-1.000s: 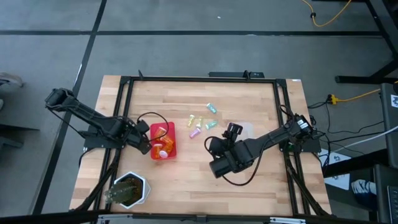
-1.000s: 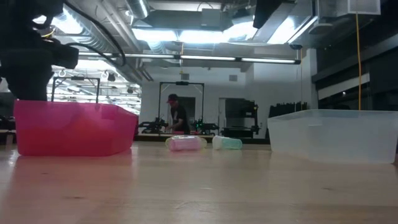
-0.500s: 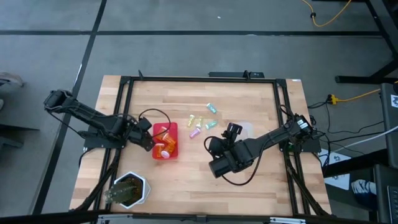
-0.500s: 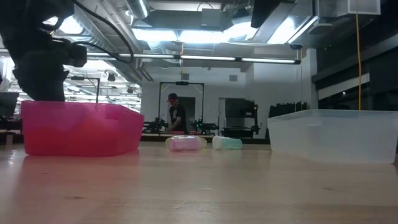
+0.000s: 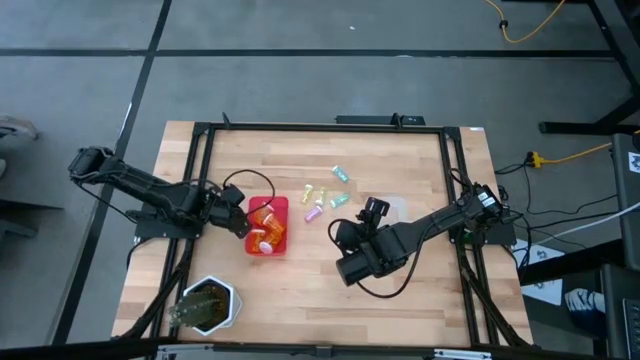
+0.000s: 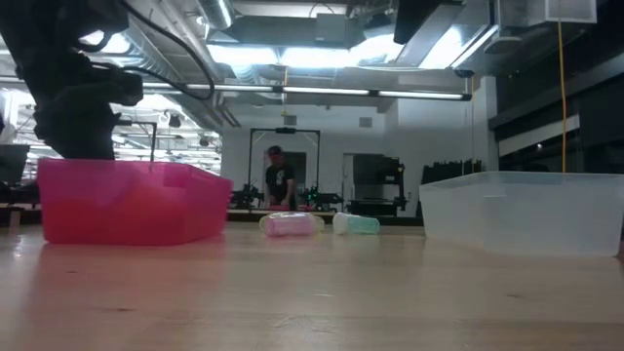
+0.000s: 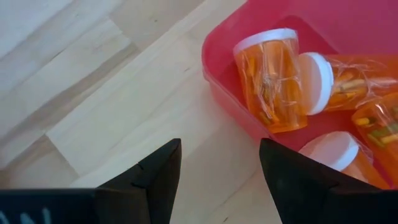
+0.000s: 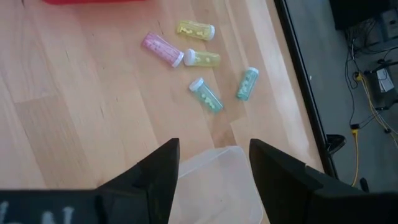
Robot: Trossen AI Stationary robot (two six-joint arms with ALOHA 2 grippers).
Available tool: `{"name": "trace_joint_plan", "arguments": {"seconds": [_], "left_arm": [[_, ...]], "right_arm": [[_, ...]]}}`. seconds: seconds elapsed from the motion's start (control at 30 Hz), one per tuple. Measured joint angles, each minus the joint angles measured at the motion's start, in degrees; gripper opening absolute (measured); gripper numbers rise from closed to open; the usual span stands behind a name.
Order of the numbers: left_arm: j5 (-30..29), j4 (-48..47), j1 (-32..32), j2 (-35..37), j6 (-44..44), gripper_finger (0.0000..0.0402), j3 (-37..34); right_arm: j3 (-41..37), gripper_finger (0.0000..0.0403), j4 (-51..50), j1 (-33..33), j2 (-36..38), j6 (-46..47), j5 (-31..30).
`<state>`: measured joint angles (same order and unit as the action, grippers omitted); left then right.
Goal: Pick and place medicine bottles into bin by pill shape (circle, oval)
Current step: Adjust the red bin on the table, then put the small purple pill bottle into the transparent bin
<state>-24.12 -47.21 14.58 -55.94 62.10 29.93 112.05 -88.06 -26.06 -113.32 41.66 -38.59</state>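
Note:
A pink bin point(image 5: 270, 243) point(image 6: 132, 203) holds several orange bottles with white caps point(image 7: 273, 81). My left gripper point(image 5: 238, 222) point(image 7: 217, 177) is open at the bin's left wall. Several small vials lie on their sides on the wood: pink point(image 8: 160, 48), two yellow point(image 8: 196, 28) and two teal point(image 8: 206, 94). They also show in the high view point(image 5: 322, 197). My right gripper point(image 5: 372, 208) point(image 8: 214, 180) is open and empty above a clear bin point(image 8: 217, 168) point(image 6: 526, 210), to the right of the vials. My left gripper stands open at the pink bin's left wall point(image 7: 233, 109), slanting down from the table's left. One finger point(image 7: 305, 180) covers the wall and the other point(image 7: 152, 180) is over bare wood outside. The finger hides the point of touch. The bin rests flat on the table.
A white hexagonal pot point(image 5: 208, 305) with dark contents stands at the near left corner. A black frame point(image 5: 450, 170) runs around the table. A person point(image 6: 280, 183) stands far off in the room behind. Bare wood lies between the two bins.
My left gripper has moved a little toward the table's right edge. The pink bin with its orange bottles has slid the same way along the table, staying flat.

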Motion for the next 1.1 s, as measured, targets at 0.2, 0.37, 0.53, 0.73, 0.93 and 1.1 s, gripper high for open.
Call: {"name": "trace_joint_plan", "arguments": {"seconds": [0.2, 0.37, 0.53, 0.73, 0.93, 1.1], "left_arm": [[1.6, 0.3, -0.5, 0.1, -0.9, 0.0212, 0.0], [2.9, 0.2, -0.6, 2.2, 0.6, 0.0212, 0.0], [3.2, 0.3, -0.6, 5.6, 0.8, 0.0212, 0.0], [2.8, 3.0, -0.6, 11.6, 2.7, 0.0212, 0.0], [0.4, 19.9, -0.6, 15.5, -7.3, 0.0212, 0.0], [0.2, 40.5, -0.2, 14.6, -24.9, 0.0212, 0.1]], "right_arm": [[0.0, 0.0197, 0.0, 0.0, 0.0, -0.1, 0.1], [0.0, 0.0197, -0.1, 0.0, 0.0, -0.2, 0.1], [0.0, 0.0197, -0.2, 0.0, 0.0, -0.3, 0.2], [0.0, 0.0197, -1.3, 0.0, 0.0, -0.3, 0.3], [0.0, 0.0197, -1.6, 0.0, 0.0, -0.2, 0.3], [0.0, 0.0197, -1.5, 0.0, 0.0, -0.2, 0.3]]}}
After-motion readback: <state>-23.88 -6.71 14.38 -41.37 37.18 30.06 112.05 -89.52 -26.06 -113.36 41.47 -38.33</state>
